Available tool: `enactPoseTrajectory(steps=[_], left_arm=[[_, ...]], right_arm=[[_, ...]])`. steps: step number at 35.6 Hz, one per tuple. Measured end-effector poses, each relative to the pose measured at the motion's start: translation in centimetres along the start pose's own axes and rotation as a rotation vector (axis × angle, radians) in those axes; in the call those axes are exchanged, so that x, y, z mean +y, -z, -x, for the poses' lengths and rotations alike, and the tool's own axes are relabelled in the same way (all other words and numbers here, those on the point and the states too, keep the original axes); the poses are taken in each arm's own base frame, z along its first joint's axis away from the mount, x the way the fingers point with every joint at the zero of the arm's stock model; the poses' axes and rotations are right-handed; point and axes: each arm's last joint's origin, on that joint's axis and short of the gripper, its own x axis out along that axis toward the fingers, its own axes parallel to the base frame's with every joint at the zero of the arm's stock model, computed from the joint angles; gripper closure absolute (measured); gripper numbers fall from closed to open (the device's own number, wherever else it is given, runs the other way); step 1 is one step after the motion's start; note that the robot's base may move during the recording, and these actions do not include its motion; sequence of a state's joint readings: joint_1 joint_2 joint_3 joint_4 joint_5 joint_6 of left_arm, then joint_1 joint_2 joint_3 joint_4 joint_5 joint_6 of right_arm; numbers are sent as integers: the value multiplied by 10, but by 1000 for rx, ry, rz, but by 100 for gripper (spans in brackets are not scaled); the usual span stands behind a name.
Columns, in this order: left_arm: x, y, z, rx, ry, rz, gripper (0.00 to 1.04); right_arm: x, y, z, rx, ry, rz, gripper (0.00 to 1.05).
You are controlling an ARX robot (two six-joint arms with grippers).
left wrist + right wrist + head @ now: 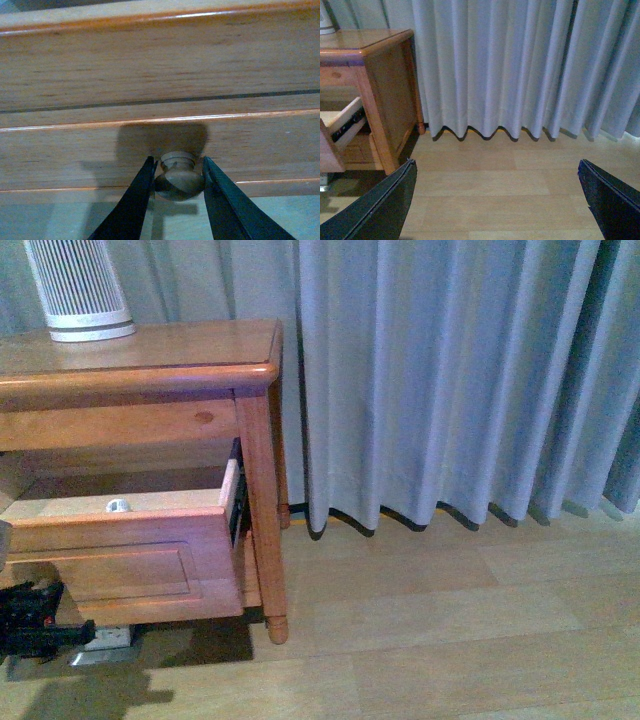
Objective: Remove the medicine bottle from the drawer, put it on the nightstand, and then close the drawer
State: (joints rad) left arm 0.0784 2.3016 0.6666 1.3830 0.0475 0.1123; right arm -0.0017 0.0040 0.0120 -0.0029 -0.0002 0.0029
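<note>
The nightstand [150,350] stands at the left of the front view. Its taller drawer [150,550] is pulled out, showing pale wood inside. The medicine bottle [118,505] lies in the drawer, only its round white cap showing above the front edge. In the left wrist view my left gripper [177,166] is shut on the drawer's round wooden knob [178,177], one dark finger on each side. A black part of the left arm [35,620] shows low at the left. My right gripper [497,165] hangs open over the bare floor, right of the nightstand [385,90], holding nothing.
A large white ribbed cylinder [78,290] stands on the nightstand's top at the back left. The shorter drawer front [120,425] above is shut. Grey curtains [450,380] hang behind, down to the pale wood floor [450,620].
</note>
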Motion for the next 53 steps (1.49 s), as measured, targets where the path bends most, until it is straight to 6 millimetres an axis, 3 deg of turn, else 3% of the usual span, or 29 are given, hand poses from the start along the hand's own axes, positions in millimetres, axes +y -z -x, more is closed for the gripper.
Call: enactPoseTrajectory(steps=[9,19,26,33,40,45,53], left_arm=[[0,5,16,34,11,17,80],[-1,8,27,75,44,39,38],[4,-21,40,26,19,42,5],[22,-58,52,-39,-22,79,7],[42,-111,78,-153,-38,100,7],[36,-141,116,-215,9,103,7],[15,-157,177,-254,83,130,7]], right_arm=[[0,0,0,0,0,0,7],[0,0,0,0,0,0,7],[0,0,0,0,0,0,7],[0,0,0,0,0,0,7],[0,0,0,0,0,0,7],[0,0,0,0,0,0,7],[0,0,0,0,0,0,7]])
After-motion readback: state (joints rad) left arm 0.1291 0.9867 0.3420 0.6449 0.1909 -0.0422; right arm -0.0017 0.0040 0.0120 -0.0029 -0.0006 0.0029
